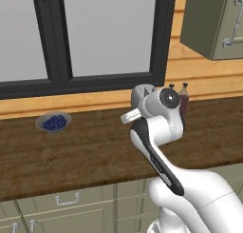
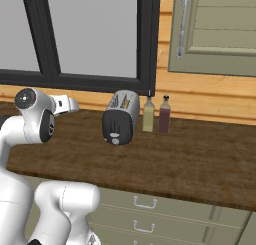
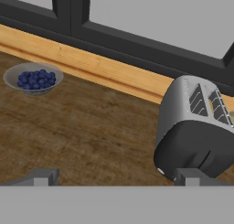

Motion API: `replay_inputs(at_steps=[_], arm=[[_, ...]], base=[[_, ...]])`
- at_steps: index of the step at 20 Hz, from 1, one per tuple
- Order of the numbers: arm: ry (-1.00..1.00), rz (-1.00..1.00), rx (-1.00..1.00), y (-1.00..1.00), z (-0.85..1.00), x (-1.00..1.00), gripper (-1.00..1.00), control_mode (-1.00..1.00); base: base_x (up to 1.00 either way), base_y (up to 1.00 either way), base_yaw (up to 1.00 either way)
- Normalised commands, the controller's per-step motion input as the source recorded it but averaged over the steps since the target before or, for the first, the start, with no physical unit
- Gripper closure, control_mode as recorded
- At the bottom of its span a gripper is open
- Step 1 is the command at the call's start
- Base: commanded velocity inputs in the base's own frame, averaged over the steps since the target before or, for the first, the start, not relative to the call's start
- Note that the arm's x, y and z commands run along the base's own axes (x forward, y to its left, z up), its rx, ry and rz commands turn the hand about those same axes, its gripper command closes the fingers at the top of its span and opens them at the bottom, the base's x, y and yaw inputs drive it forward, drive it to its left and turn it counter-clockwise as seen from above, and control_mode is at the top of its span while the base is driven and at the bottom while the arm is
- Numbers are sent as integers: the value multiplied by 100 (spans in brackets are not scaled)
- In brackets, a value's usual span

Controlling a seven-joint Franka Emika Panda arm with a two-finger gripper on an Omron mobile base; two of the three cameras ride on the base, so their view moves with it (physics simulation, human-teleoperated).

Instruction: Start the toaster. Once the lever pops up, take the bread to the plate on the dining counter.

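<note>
The silver toaster (image 2: 120,118) stands at the back of the dark wood counter, under the window, its black end panel facing the front edge. In the hand view the toaster (image 3: 196,122) is at the right, its two top slots showing wire grates. I can make out bread in the right slot. My gripper (image 3: 115,178) is open, its fingertips (image 3: 43,176) spread wide with nothing between them. It hovers over the counter to the toaster's left, apart from it. The plate and the dining counter are out of view.
A grey dish of blue berries (image 1: 53,121) sits at the back left of the counter (image 2: 200,159). Two bottles (image 2: 156,115) stand just right of the toaster. A wall cabinet (image 2: 215,29) hangs at the upper right. Drawers run below the counter edge.
</note>
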Motion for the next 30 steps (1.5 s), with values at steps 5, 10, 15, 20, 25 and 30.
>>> replay_inputs(at_steps=[5,10,15,20,25,30], arm=[[0,0,0,0,0,0,-100,-100],[0,0,0,0,0,0,-100,-100],[0,0,0,0,0,0,-100,-100],[0,0,0,0,0,0,-100,-100],[0,0,0,0,0,0,-100,-100],[0,0,0,0,0,0,-100,-100]], base=[[0,0,0],[0,0,0],[0,0,0],[0,0,0],[0,0,0],[0,0,0]])
